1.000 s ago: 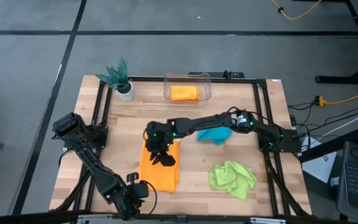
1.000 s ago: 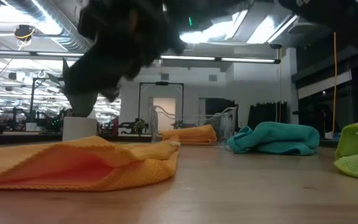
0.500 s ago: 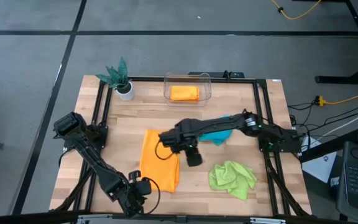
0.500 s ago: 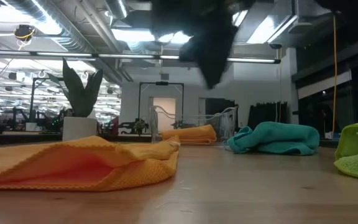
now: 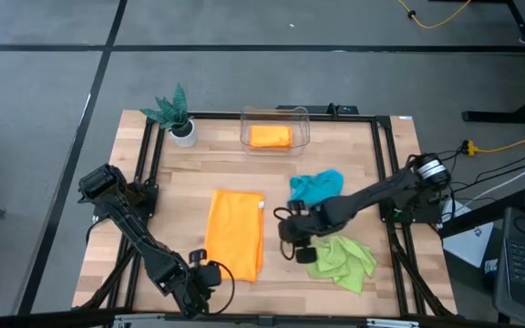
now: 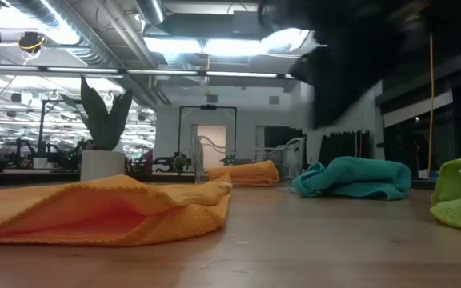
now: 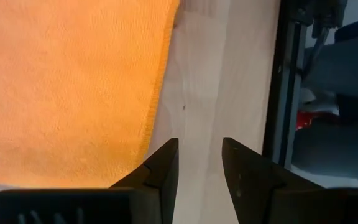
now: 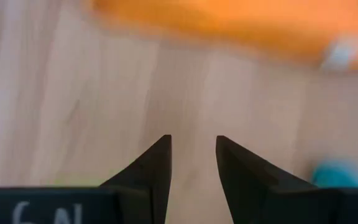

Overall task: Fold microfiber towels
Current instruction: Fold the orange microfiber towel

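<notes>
An orange towel (image 5: 235, 232) lies folded over on the wood in mid table; the low view shows its layers (image 6: 102, 212). My left gripper (image 5: 206, 273) hovers open by the towel's near left corner, its fingers over bare wood beside the towel's edge (image 7: 157, 99). My right gripper (image 5: 290, 241) hangs open above the wood between the orange towel and the crumpled lime green towel (image 5: 340, 258). Nothing is between its fingers in the right wrist view (image 8: 192, 158). A bunched teal towel (image 5: 317, 187) lies behind it.
A clear bin (image 5: 274, 117) at the far edge holds another folded orange towel (image 5: 270, 137). A potted plant (image 5: 176, 114) stands at the far left corner. Black frame rails (image 5: 386, 173) run along the table's sides.
My right gripper has left the orange towel and swung toward the table's right edge, ending beside the green towel. The orange towel has stayed as it was.
</notes>
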### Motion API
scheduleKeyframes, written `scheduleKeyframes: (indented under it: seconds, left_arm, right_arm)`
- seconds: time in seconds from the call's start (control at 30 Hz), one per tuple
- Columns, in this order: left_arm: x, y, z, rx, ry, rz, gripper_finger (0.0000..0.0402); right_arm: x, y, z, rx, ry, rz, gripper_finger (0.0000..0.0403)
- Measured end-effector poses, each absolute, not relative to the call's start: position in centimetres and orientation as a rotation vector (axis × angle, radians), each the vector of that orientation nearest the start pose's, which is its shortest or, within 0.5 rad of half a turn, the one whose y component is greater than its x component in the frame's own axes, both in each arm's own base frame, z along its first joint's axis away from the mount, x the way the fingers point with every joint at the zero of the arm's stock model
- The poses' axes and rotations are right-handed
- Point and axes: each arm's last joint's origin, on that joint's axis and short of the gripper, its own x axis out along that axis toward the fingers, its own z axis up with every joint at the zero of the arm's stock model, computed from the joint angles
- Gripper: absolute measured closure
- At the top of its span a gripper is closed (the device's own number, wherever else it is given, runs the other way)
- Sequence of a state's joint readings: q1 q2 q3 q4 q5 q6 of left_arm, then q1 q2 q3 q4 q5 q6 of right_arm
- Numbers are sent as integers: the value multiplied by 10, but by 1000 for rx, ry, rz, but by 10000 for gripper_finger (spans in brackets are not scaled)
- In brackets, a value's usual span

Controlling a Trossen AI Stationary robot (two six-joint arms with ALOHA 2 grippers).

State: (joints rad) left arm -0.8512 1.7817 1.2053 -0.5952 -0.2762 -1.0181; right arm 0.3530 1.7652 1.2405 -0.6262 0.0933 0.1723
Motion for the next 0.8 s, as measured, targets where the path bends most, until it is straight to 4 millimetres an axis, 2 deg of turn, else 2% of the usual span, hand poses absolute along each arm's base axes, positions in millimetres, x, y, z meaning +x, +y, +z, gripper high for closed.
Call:
scheduleKeyframes:
  seconds: [0.1, 0.2, 0.37, 0.47, 0.63, 0.8]
  left_arm:
    - [240, -256, 190, -272, 1092, 59, 286]
    - [243, -253, 190, -283, 1089, 75, 286]
    - [237, -250, 188, -330, 1160, 131, 286]
    - [234, -247, 186, -394, 1219, 208, 284]
    - [226, -243, 184, -370, 1284, 272, 262]
    - [220, -248, 184, -308, 1237, 256, 228]
  right_arm:
    - [334, 126, 191, -98, 943, 111, 274]
    - [339, 142, 188, -120, 795, 217, 274]
    - [340, 166, 174, -343, 683, 366, 274]
    - [344, 177, 177, -355, 591, 385, 274]
    - [353, 182, 171, -305, 571, 371, 267]
    - [374, 193, 159, -274, 594, 357, 215]
